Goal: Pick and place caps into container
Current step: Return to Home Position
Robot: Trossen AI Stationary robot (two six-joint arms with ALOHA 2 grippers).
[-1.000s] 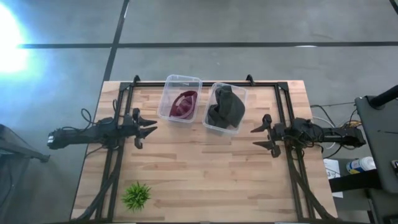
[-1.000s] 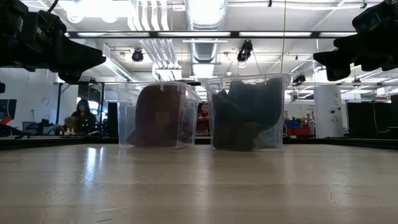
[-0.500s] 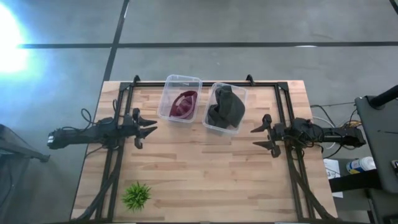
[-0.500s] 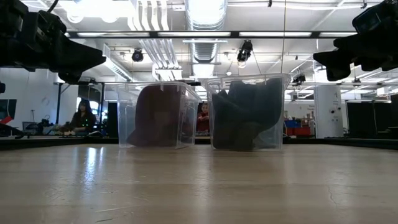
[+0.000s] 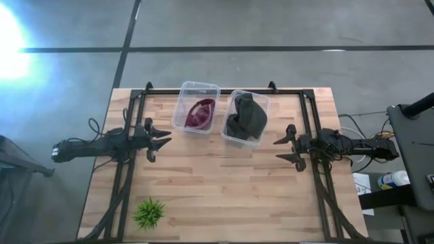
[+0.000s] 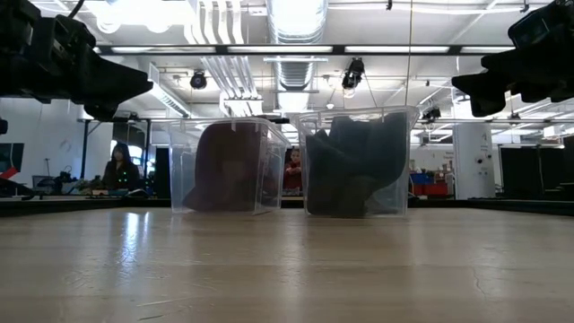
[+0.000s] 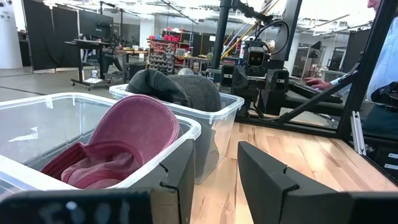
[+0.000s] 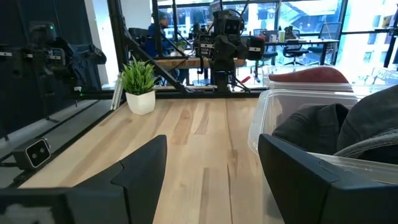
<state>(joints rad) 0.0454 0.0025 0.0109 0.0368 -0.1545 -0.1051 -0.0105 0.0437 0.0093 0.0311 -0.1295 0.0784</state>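
A maroon cap (image 5: pixel 201 114) lies inside the left clear container (image 5: pixel 184 102); it also shows in the left wrist view (image 7: pixel 124 146). Dark charcoal caps (image 5: pixel 247 116) are piled in the right clear container (image 5: pixel 233 137), rising above its rim (image 6: pixel 359 161). My left gripper (image 5: pixel 165 139) is open and empty, held above the table to the left of the containers. My right gripper (image 5: pixel 279 149) is open and empty, held above the table to the right of them.
A small green spiky plant (image 5: pixel 149 213) stands near the table's near left corner. Black frame rails (image 5: pixel 313 129) run along the table's sides and far edge. Bare wood (image 5: pixel 224 183) lies between the arms, nearer than the containers. People sit in the room beyond (image 6: pixel 118 166).
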